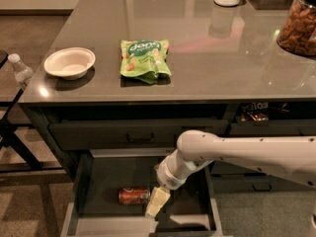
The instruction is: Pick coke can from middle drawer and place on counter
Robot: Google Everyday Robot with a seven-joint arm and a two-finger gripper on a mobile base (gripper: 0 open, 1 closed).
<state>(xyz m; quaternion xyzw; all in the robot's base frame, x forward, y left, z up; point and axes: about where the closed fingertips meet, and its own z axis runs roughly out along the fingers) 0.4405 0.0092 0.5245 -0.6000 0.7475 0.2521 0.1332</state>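
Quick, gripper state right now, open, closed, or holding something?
Gripper: down in the middle drawer, right beside the coke can; holding nothing, but open or closed cannot be told.

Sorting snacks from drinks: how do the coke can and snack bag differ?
The coke can is red and lies sideways in the middle drawer; the green snack bag is larger and lies flat on the counter. The tool hangs beside the can, far from the bag.
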